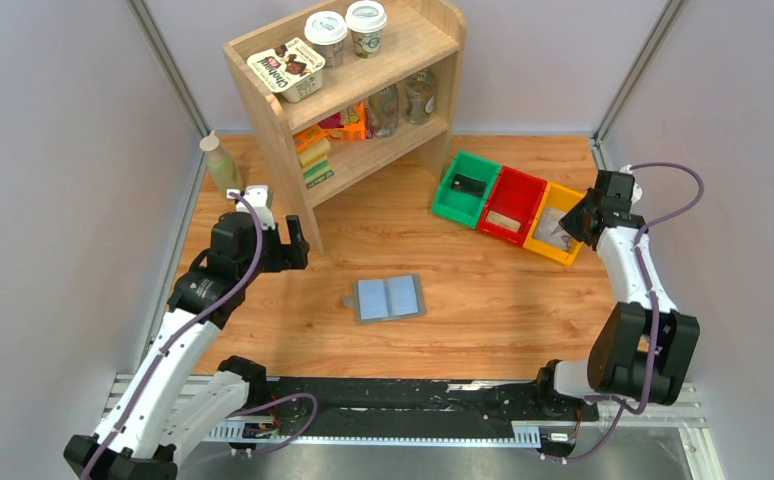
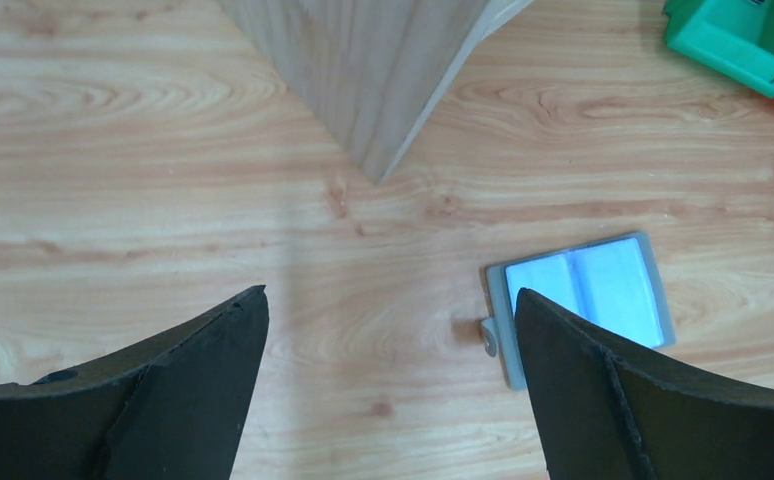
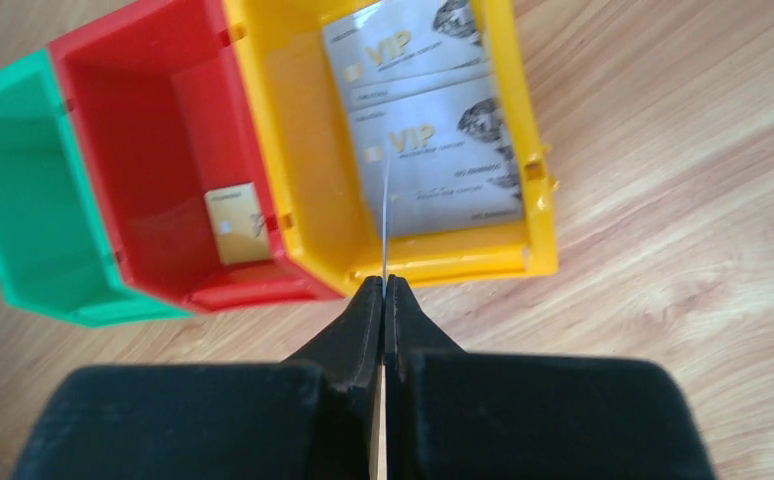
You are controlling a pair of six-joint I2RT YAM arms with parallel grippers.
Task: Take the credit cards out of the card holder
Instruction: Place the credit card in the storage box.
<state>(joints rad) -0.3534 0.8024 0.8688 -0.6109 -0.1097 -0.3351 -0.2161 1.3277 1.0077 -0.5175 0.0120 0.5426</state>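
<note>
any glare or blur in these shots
Left wrist: the card holder pockets glare almost white; the left gripper is dark, with little detail. Right wrist: the right gripper is soft up close, its pinched card a thin line; VIP on the credit cards reads clearly. Top external: evenly lit, sharp.

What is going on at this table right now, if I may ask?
The card holder lies open on the table. The right gripper is shut on a thin card, held edge-on over the yellow bin, where two VIP cards already lie. The left gripper hangs open and empty near the shelf.
</note>
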